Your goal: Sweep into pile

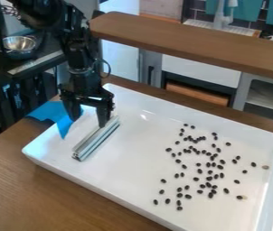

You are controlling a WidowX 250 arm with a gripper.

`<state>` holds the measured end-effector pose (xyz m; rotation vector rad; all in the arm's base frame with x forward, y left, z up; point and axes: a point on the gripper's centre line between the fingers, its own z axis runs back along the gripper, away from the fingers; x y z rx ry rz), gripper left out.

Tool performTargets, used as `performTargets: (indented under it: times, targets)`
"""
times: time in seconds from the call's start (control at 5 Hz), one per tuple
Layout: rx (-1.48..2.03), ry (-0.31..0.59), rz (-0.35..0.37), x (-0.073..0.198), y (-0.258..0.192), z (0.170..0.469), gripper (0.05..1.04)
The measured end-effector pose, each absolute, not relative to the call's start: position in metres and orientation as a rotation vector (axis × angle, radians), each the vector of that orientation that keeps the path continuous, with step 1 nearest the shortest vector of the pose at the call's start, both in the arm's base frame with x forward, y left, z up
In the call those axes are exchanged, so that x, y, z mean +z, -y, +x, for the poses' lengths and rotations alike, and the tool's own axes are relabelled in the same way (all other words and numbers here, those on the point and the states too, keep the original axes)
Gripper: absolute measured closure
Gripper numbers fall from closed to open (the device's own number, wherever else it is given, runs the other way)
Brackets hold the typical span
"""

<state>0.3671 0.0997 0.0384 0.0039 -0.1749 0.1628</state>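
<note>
In the camera view the gripper (89, 122) hangs over the tray's left end, open, with its two fingers apart. Its right finger comes down at the upper end of a silvery, ridged metal bar (95, 139), which lies slantwise on the white tray (140, 149); whether they touch I cannot tell. Small dark bean-like pieces (209, 184) are scattered loosely over the right half of the tray, well away from the gripper and bar. A blue piece of sheet or cloth (53, 113) drapes over the tray's left corner, partly behind the left finger.
The tray's raised rim (96, 184) runs around the work area on a brown wooden table (48, 196). A raised wooden counter (193, 41) crosses behind the tray. At the upper left, a metal bowl (19, 43) stands on a dark surface. Two pale pieces (265, 167) lie near the tray's right side.
</note>
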Motion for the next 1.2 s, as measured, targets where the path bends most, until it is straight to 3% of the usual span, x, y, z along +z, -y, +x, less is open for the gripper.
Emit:
performTargets:
  times: [0.4, 0.8, 1.0, 1.2]
  targets:
    - [0.154, 0.14, -0.015, 0.024, -0.096, 0.364, 0.084]
    - [0.157, 0.191, -0.032, 0.02, -0.1, 0.372, 0.118]
    - [0.162, 0.177, -0.028, 0.014, -0.1, 0.371, 0.238]
    - [0.163, 0.161, -0.019, 0.01, -0.096, 0.37, 0.545]
